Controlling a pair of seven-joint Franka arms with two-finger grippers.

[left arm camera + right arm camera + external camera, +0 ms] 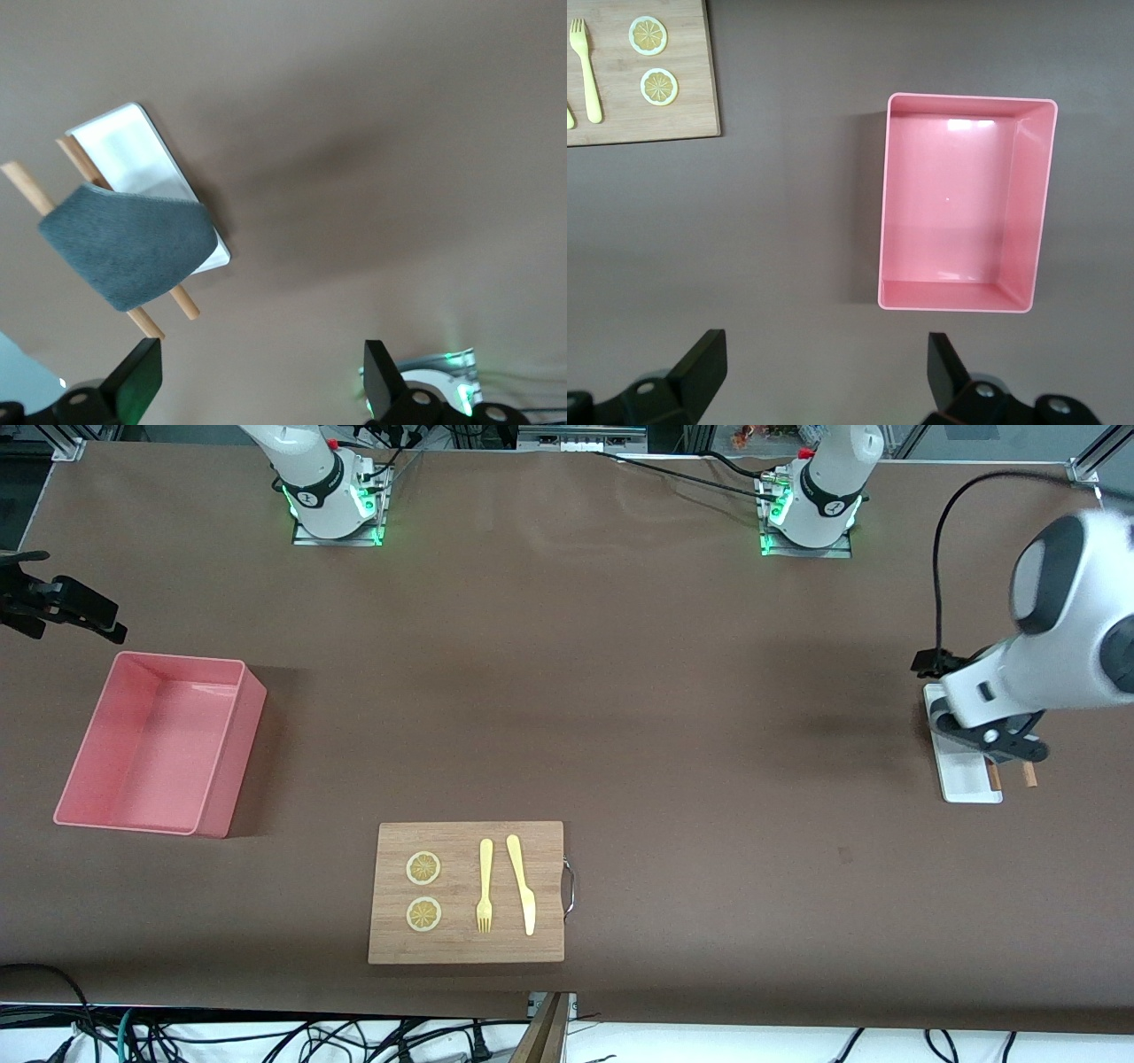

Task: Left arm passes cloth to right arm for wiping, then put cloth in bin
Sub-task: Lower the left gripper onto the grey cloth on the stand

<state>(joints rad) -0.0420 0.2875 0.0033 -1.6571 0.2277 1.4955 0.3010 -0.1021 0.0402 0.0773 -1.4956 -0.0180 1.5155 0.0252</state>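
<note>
The cloth (pixel 128 243) shows its dark grey face, draped over two wooden rods (pixel 182 301) that lie across a white tray (pixel 133 155) at the left arm's end of the table. My left gripper (pixel 261 382) hangs open above the table beside the tray, apart from the cloth. In the front view the left gripper (pixel 997 742) covers the cloth; only the tray (pixel 961 784) and the rod ends show. The pink bin (pixel 151 744) stands empty at the right arm's end. My right gripper (pixel 824 372) is open and empty, up in the air beside the bin (pixel 1032 204).
A wooden cutting board (pixel 461 948) near the table's front edge carries two lemon slices (pixel 423 868), a yellow fork (pixel 485 886) and a yellow knife (pixel 523 886). It has a metal handle on the side toward the left arm. A black cable arcs over the left arm.
</note>
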